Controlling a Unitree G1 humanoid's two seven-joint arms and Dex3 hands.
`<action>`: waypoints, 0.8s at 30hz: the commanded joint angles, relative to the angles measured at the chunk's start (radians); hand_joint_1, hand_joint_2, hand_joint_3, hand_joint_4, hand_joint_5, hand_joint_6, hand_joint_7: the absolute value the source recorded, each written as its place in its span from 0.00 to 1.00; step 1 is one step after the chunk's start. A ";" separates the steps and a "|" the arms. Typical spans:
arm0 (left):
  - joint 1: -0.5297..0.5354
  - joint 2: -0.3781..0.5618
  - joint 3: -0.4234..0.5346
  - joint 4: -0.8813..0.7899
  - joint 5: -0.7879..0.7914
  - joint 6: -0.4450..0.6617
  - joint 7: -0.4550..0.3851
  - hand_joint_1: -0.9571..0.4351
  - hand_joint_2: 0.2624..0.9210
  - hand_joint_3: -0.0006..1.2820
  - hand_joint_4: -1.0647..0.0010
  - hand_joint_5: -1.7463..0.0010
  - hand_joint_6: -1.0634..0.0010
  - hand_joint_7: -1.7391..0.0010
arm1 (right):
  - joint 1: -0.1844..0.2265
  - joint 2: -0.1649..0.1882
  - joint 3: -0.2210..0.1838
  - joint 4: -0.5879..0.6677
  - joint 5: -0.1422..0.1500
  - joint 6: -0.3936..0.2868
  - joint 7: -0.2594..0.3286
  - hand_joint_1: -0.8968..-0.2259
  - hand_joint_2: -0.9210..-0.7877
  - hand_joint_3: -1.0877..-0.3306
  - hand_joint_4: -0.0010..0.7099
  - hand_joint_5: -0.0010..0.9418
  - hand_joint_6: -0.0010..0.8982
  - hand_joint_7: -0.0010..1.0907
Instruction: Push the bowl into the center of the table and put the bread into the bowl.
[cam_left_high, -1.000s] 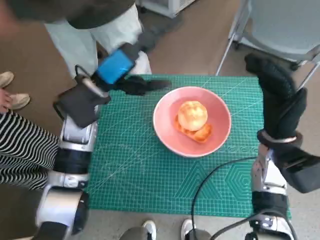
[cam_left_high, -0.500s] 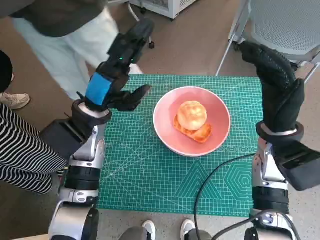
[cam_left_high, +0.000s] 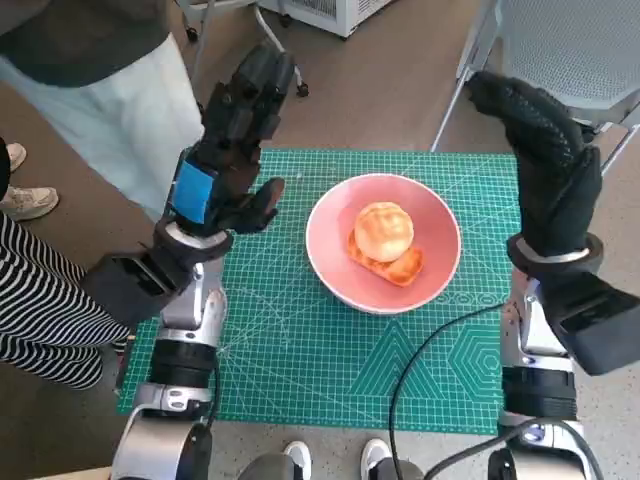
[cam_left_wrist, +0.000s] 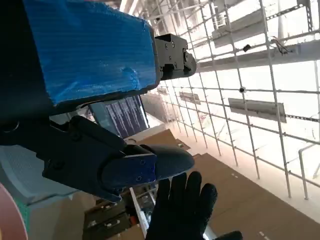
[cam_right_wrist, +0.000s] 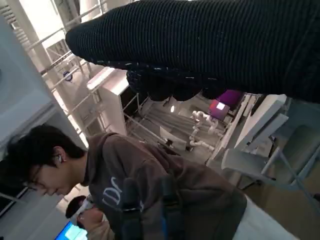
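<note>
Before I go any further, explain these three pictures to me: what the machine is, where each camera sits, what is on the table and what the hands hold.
This is a humanoid robot at a small table. The head view looks steeply down from a camera on its head. Its left hand, black with blue tape, and its gloved right hand are both raised, fingers apart, holding nothing. On the green cutting mat sits a pink bowl with the bread already inside it. The other two pictures come from cameras behind each hand. As the hands point upward, they show the room instead: the left wrist view shows the taped hand and the glove, the right wrist view a person in a brown hoodie.
</note>
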 joint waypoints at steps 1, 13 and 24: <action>0.010 -0.010 -0.007 0.008 0.027 -0.019 0.017 0.13 1.00 0.42 0.97 1.00 1.00 0.85 | 0.004 -0.003 0.009 0.008 -0.011 0.018 -0.005 0.42 0.00 0.51 0.28 0.01 0.00 0.59; 0.021 -0.012 -0.029 -0.017 0.047 0.004 0.020 0.15 1.00 0.42 0.99 1.00 1.00 0.85 | 0.006 -0.010 0.007 0.004 -0.002 0.029 0.002 0.42 0.00 0.52 0.28 0.01 0.00 0.58; 0.017 -0.009 -0.037 -0.011 0.083 -0.018 0.039 0.16 1.00 0.42 0.99 1.00 1.00 0.86 | 0.009 -0.014 0.003 -0.003 0.004 0.038 0.005 0.42 0.00 0.52 0.28 0.01 0.00 0.58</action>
